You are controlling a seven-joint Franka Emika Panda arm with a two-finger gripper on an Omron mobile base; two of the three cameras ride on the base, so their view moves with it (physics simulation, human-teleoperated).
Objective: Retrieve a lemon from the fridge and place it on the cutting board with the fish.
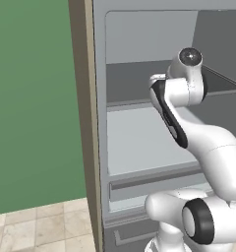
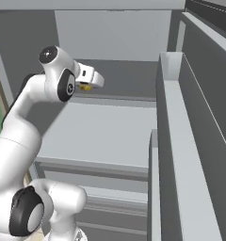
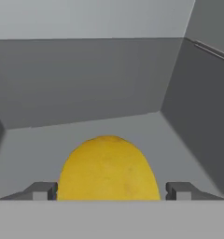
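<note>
The lemon [image 3: 108, 169] sits right between the two dark jaws of the gripper [image 3: 110, 190]. One finger [image 3: 40, 190] is at about 9 o'clock from the lemon and the other is at about 3 o'clock. The jaws are apart, one on each side of the fruit. The left one looks as if it just touches the skin, and there is a small gap at the right one. I cannot tell if they are squeezing it.

The lemon is round and fat like an egg. It is bright yellow with tiny darker spots, and its skin looks a little bumpy. It lies on a flat grey shelf [image 3: 179, 144] inside the fridge [image 1: 139, 142].

The fridge walls are smooth and grey, with a lighter grey back. A beige panel [image 1: 79, 98] runs down its side.

In the right base view, a bit of the yellow lemon [image 2: 86, 87] peeks out under the white hand.
</note>
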